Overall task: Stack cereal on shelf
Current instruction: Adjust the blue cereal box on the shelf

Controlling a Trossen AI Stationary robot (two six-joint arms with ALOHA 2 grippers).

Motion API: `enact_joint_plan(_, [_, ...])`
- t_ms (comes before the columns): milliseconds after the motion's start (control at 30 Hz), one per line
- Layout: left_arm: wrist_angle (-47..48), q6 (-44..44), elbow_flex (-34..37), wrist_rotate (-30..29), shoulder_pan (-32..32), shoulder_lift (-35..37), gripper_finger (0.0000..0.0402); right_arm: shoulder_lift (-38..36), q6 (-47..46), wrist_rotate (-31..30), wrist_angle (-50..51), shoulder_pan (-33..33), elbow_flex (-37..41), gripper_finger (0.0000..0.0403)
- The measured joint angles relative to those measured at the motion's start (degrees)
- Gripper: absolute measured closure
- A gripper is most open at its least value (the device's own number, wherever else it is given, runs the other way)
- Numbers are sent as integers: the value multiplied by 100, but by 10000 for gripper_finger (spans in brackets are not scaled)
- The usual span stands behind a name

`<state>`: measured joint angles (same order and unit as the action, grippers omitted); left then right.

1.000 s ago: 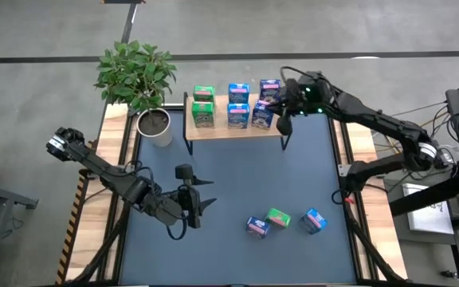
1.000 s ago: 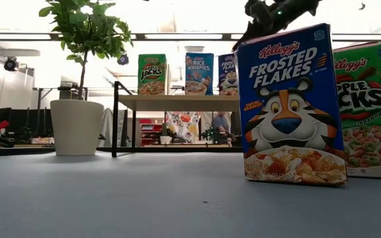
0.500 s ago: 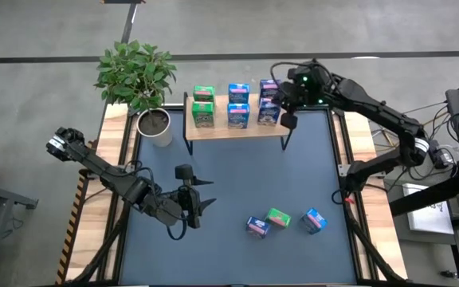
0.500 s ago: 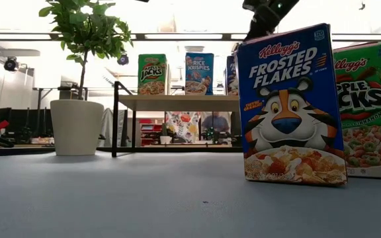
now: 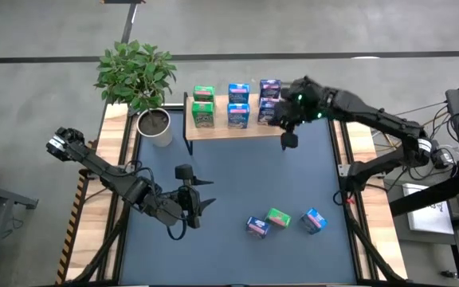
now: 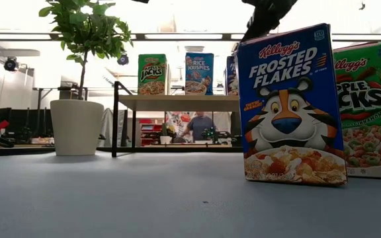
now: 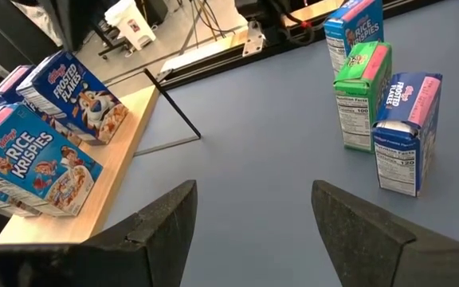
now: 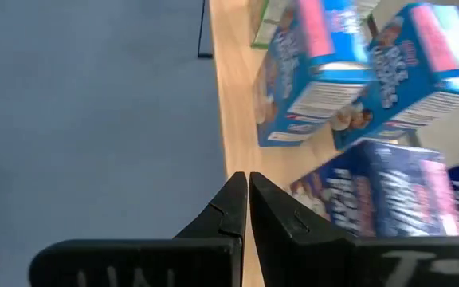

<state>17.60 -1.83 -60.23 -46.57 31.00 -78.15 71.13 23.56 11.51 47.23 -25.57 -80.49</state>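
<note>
Dark blue-grey table (image 5: 237, 183) with light-wood side strips stands on a grey concrete floor; a potted plant (image 5: 138, 80) sits at its far left corner, and the low view shows a workshop behind with a person (image 6: 197, 125) in blue far off. Six small cereal boxes stand on the shelf (image 5: 233, 131), a low light-wood board on thin black legs at the table's far edge: two green boxes (image 5: 203, 106) at its left end, two blue boxes (image 5: 238, 104) in the middle, two blue-purple ones (image 5: 268, 100) at its right end. Three more boxes (image 5: 281, 221), one green between two blue with pink tops, stand near the table's near edge, right of centre. The right gripper (image 5: 287, 119) hangs just beside the shelf's right end, fingers closed on nothing, the arm reaching in from the right. The left gripper (image 5: 202, 203) waits over the near left of the table, fingers spread wide.
</note>
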Motion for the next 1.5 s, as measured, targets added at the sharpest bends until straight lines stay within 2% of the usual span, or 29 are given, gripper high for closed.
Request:
enact_joint_plan(67, [6, 0, 0, 0, 0, -2, 171, 0, -38, -484, -206, 296, 213, 394])
enact_joint_plan(233, [29, 0, 0, 0, 0, -37, 171, 26, 16, -2130, -760, 943, 853, 394])
enact_joint_plan(367, [35, 2, 2, 0, 0, -52, 171, 104, 147, -3807, -1314, 1243, 1327, 394])
enact_joint_plan(433, [40, 2, 2, 0, 0, -52, 171, 109, 270, -4222, -1540, 1262, 1500, 394])
enact_joint_plan(733, [42, -23, 2, 0, 0, -52, 171, 109, 333, -4456, -2073, 1050, 1820, 394])
enact_joint_plan(1000, [42, -35, 2, 0, 0, -52, 171, 118, 147, -4005, -2265, 1065, 1861, 394])
enact_joint_plan(1500, [50, -53, 4, 2, 2, -52, 171, 668, 403, -4006, -2399, 827, 1825, 394])
